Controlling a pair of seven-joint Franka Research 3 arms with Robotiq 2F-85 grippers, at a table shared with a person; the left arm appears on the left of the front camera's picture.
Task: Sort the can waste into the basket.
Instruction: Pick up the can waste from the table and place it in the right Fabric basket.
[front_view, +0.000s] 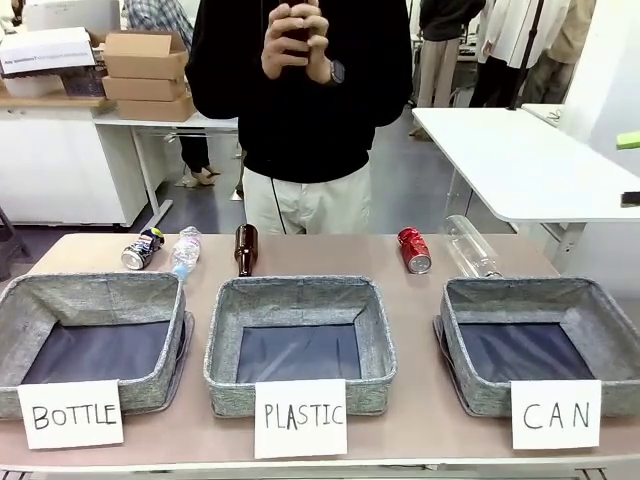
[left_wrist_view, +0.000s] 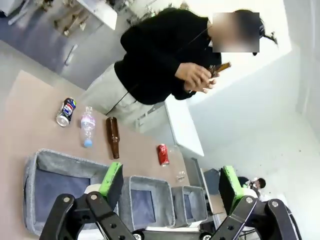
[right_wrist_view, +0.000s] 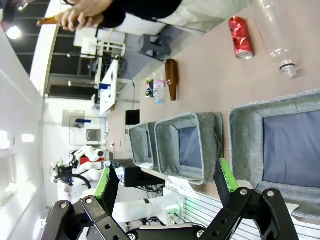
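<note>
A: Where do the cans lie?
B: Red can (front_view: 414, 250) lies on its side on the far strip of the table, just behind the basket (front_view: 520, 298) that bears the CAN sign (front_view: 556, 414), off its far-left corner. Dark can (front_view: 141, 249) is at the other end, behind the BOTTLE bin (front_view: 90, 292) and just beside a small clear bottle (front_view: 185, 252). Neither is in the basket; its dark floor is bare.

A: Grippers?
B: Left gripper (left_wrist_view: 170, 180) has its jaws spread wide, with nothing between the green pads. Right gripper (right_wrist_view: 166, 179) is the same: released, empty. Both hang high on the near side, looking out across the table.

A: Which step, then?
B: My reading is the opening one. No can is picked and nothing is sorted.

A: What does the next move call for?
B: As a judgement, the right arm is better placed for the red can. It would reach past the basket's far wall, come down with the jaws set across the round body rather than along it, close and lift. A short carry back follows, then a release over the floor. A long clear bottle (front_view: 470, 245) lies near the can's right, so the fingers need to stay off it. The dark can means a long carry past all three bins, and the left arm is likely to make that pick.

A: The person?
B: At the far side, hands (front_view: 297, 42) raised at chest height around a brown bottle, off the table. Another brown bottle (front_view: 246, 249) lies behind the PLASTIC bin (front_view: 300, 298) and is not ours.
</note>
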